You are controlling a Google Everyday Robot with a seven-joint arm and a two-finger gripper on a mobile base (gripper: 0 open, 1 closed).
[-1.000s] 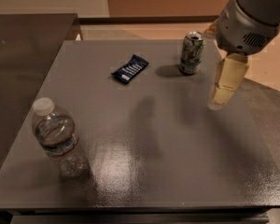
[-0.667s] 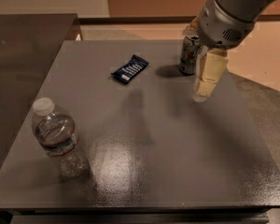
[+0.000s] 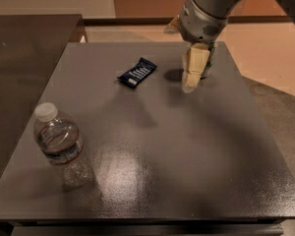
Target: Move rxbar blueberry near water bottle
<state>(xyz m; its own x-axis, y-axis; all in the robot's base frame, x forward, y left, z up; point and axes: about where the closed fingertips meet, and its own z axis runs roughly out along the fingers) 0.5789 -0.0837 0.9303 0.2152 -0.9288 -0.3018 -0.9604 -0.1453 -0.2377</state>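
Observation:
The rxbar blueberry (image 3: 136, 73) is a dark navy wrapped bar with white lettering, lying flat at the back middle of the grey table (image 3: 187, 151). The water bottle (image 3: 60, 146) is clear with a white cap and a red and blue banded label, and stands at the front left. My gripper (image 3: 191, 80) hangs from the arm at the upper right, its pale fingers pointing down well above the table, to the right of the bar and apart from it.
A green-and-white soda can (image 3: 210, 58) stands at the back right, mostly hidden behind the gripper. A darker counter (image 3: 24, 48) adjoins the table on the left. Tan floor lies beyond the right edge.
The arm and gripper have moved left and toward the back, now in front of the soda can and closer to the bar. The bar and bottle have not moved.

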